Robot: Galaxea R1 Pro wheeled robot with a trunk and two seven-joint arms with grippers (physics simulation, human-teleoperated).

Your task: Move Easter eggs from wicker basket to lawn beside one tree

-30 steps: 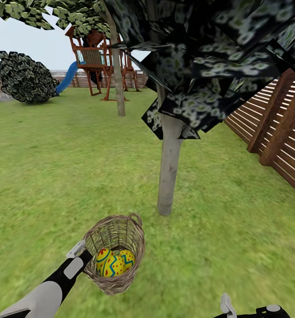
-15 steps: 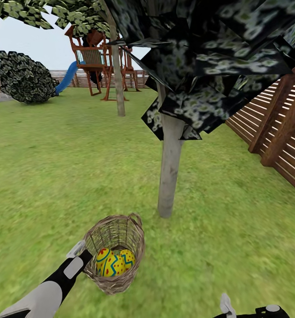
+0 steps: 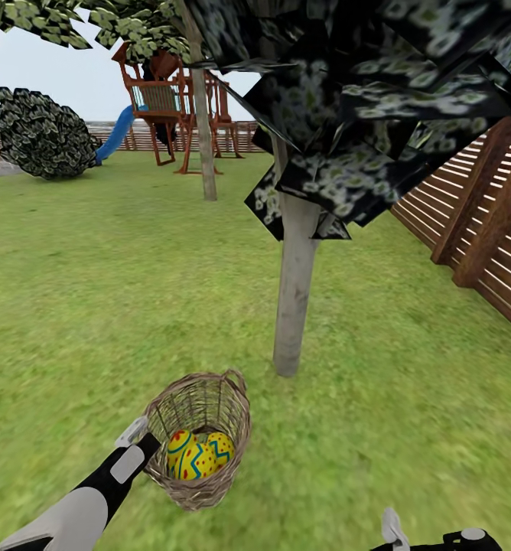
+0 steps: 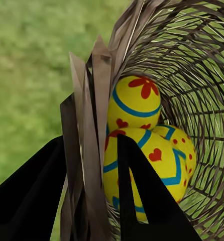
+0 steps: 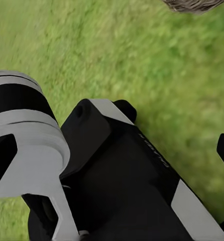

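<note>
Eggs: three eggs (image 3: pixel 196 455) lie piled in the basket (image 3: pixel 200 448); in the left wrist view all three show, yellow with red hearts and blue bands, one egg (image 4: pixel 134 103) on top of two others.
Basket: tilted, mouth up and toward the head camera, held at its left rim; whether its base touches the lawn (image 3: pixel 95 306) cannot be told.
Tree: pale trunk (image 3: pixel 294 295) stands close beyond the basket, a little to its right, dark foliage overhead.
Left gripper (image 4: pixel 94 165): jaws narrow, clamped on the wicker rim, one finger outside the wall and one inside, right beside the eggs.
Right gripper (image 3: pixel 393 528): low at the head view's bottom edge, apart from the basket; whether it is wide or narrow cannot be told.
Background: a play tower (image 3: pixel 164 99) with a slide, a bush (image 3: pixel 45 134) and a fence (image 3: pixel 485 222) stand well off.
Step, as judged: the basket is carried or set by the tree; no egg is out yet.
Risk, tipping: the basket leans, so a quick move could roll the eggs out.
Risk, grip: thin wicker may slip or bend between the jaws, dropping the basket.
Risk, rolling: round eggs on grass may roll away from the trunk if let go from any height.
Risk, reach: the inner finger crowds the eggs; the right arm reaching in could knock the basket or jam an egg against the wall.
</note>
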